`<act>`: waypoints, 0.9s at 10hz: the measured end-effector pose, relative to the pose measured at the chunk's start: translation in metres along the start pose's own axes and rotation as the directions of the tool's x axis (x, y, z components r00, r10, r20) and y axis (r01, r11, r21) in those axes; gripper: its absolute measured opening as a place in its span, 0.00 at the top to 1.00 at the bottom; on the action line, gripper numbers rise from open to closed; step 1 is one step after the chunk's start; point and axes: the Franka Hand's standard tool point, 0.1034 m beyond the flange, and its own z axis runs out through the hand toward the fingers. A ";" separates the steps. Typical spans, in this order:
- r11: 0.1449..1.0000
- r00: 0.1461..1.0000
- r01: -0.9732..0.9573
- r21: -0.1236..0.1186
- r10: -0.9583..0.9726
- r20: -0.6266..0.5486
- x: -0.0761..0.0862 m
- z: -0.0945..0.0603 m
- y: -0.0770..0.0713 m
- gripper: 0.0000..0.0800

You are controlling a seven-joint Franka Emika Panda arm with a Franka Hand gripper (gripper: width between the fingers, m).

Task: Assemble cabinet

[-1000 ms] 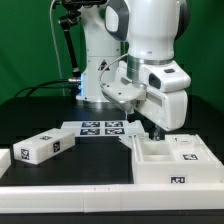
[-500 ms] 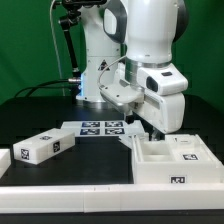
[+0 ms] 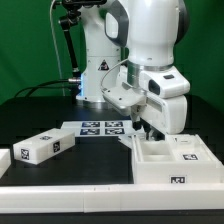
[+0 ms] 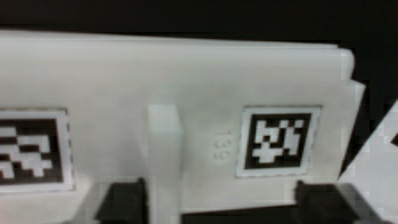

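Observation:
The cabinet body (image 3: 170,162) is a boxy white open tray of panels with tags, at the exterior view's right. My gripper (image 3: 150,132) is low down behind its back left corner. In the wrist view a white cabinet panel (image 4: 178,90) with two tags and a raised centre rib fills the picture. My gripper (image 4: 231,197) is closing, its dark fingertips (image 4: 139,198) still apart on either side of the rib. Whether they touch the panel I cannot tell. A loose white cabinet block (image 3: 45,146) with tags lies at the exterior view's left.
The marker board (image 3: 100,127) lies flat on the black table behind the parts, in front of the arm's base. A low white wall (image 3: 70,198) runs along the table's front edge. A small white piece (image 3: 4,158) sits at the far left edge.
My gripper has sunk slightly, closer to the cabinet body's back corner. The parts have not moved.

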 end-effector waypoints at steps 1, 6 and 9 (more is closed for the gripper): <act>1.000 1.000 -0.001 0.000 0.001 0.000 0.000 0.000 0.000 0.64; 1.000 1.000 -0.002 -0.003 0.002 0.001 -0.001 -0.001 0.000 0.91; 0.995 0.995 -0.098 -0.008 0.099 0.009 -0.001 -0.008 -0.001 0.91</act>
